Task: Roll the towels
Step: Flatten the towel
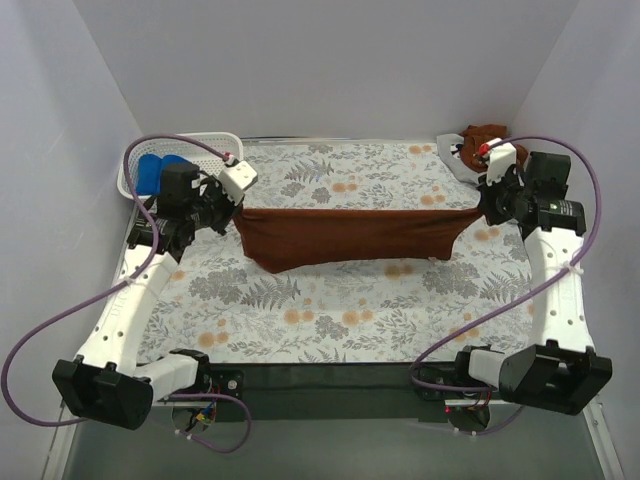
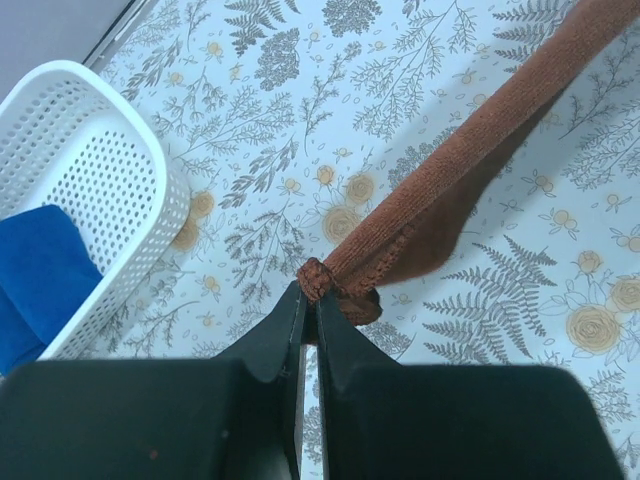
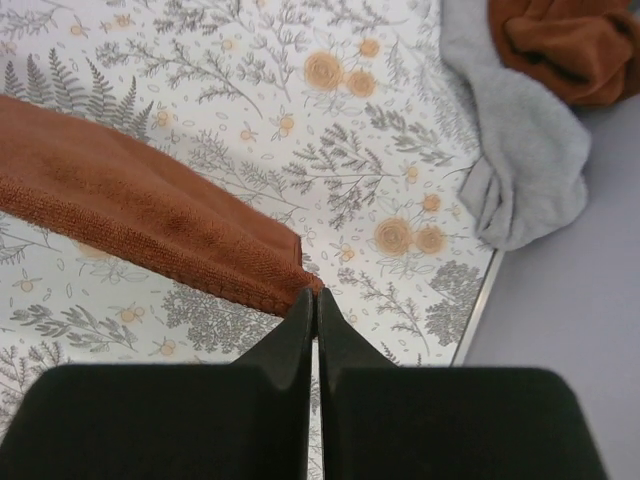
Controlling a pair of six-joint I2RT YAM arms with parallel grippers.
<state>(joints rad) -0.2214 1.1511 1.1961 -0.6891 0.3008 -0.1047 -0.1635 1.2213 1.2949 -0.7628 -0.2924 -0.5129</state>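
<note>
Item: rust-brown towel [image 1: 350, 235], stretched over your bench [image 1: 330, 310]. Your left gripper [image 2: 310, 290] pinches one corner; your right gripper [image 3: 312, 298] pinches the other, both clamped tight.

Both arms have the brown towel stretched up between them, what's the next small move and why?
Probably lower both arms together to lay the brown towel flat on the patterned table. Each arm's jaws are shut on a corner, and the towel hangs stretched between them rather than lying flat, so it likely can't be rolled yet.
</note>
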